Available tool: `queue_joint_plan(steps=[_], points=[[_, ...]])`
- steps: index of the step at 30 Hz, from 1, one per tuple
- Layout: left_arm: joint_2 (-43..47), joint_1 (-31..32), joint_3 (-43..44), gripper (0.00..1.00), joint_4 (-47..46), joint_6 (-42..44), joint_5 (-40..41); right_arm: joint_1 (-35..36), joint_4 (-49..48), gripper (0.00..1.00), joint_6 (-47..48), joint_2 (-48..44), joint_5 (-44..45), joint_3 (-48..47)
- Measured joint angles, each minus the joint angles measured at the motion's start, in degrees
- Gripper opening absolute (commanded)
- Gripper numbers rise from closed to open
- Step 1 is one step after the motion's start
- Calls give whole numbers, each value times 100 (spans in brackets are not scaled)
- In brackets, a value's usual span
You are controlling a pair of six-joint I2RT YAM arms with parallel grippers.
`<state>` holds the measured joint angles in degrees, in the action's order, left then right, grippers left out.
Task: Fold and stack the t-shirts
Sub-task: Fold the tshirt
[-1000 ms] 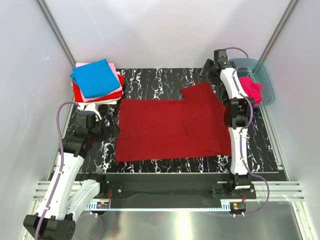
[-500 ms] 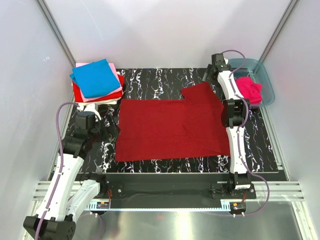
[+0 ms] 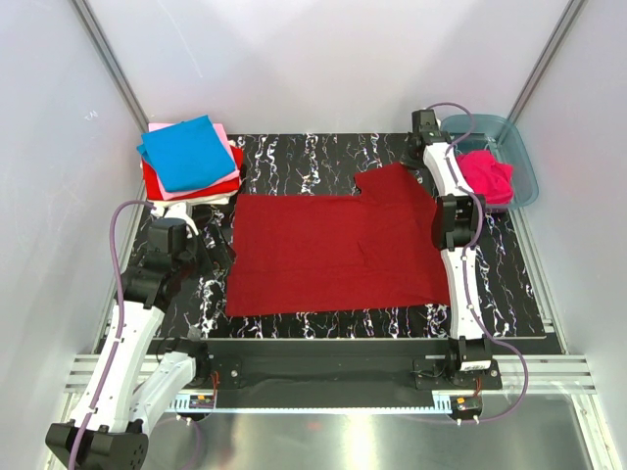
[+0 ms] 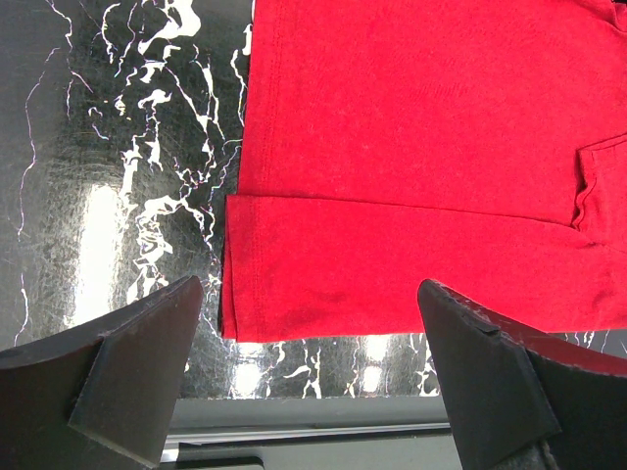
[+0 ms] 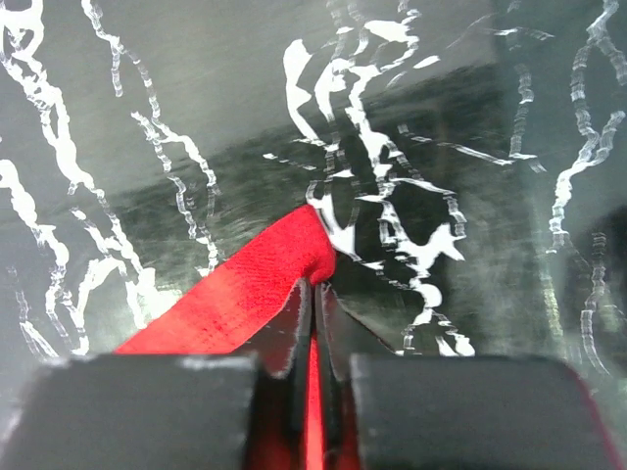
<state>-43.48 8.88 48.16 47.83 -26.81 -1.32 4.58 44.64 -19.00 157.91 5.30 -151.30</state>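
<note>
A table (image 3: 323,152) with a black top veined in white is sitting inside a white booth. A plain back wall (image 3: 323,59) is rising behind it, and a left wall (image 3: 49,196) and a right wall (image 3: 588,245) are closing in its sides. Two grey metal posts (image 3: 113,64) are leaning up along the back corners. Soft light is falling from above, glaring off the tabletop (image 4: 93,245) in pale patches. A ribbed aluminium rail (image 3: 88,372) is running along the near edge, and a brushed steel sheet (image 3: 343,441) is lying below it.
</note>
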Motion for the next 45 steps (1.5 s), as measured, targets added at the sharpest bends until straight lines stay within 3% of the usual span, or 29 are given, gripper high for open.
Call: queue_joint_plan(steps=[8,13,19,26,33,36,41,45], points=[[-13,0,0,99,0,-2,2,28,-166,0,-22,-98,-236,229],[-166,0,-2,99,2,-7,4,74,-361,0,-20,-857,-557,1294],[-199,0,-2,99,7,-26,7,439,-787,0,-57,-2627,-726,2907],[-212,0,-2,99,7,-44,111,776,-1681,0,-140,-5495,-844,5663],[-400,0,-2,99,4,-72,273,752,-1882,0,-133,-8312,-839,8203],[-544,0,20,99,-55,-114,313,752,-1764,0,-149,-9285,-809,8854],[-1515,0,520,99,-323,-197,310,752,-1749,0,-376,-10649,-675,9820],[-2702,0,1110,97,-756,-280,310,752,-1711,0,-535,-11147,-540,10404]])
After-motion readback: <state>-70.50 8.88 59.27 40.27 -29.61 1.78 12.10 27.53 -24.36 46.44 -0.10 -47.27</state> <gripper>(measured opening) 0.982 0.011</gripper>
